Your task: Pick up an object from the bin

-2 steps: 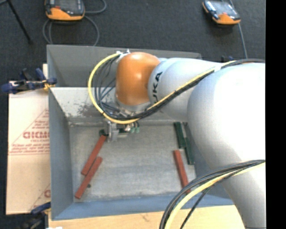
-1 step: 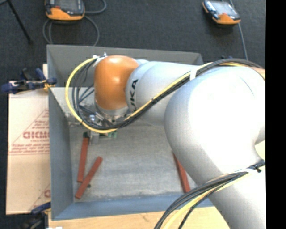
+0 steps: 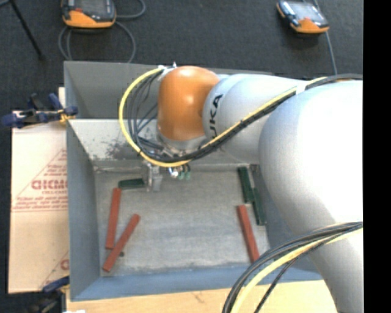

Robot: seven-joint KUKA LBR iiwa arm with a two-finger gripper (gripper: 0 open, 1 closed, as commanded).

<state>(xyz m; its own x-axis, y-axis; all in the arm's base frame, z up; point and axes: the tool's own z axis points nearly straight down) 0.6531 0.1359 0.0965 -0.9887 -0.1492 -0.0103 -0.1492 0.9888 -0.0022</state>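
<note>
Hovering low by the bin's [image 3: 79,202] back wall, the gripper [image 3: 154,179] sits just beside a short green bar [image 3: 130,182], probably lined up to take it. Clenched or released? I cannot tell; the orange cover [image 3: 183,101] hides most of it. Red sticks [image 3: 113,217] lie close together, left.

Dark speckled floor [image 3: 201,36] across top of view. Two orange-black handheld units on it: left unit [image 3: 87,13], right unit [image 3: 302,16]. Grey cable [image 3: 131,38] loops off left unit. Lighting even.
</note>
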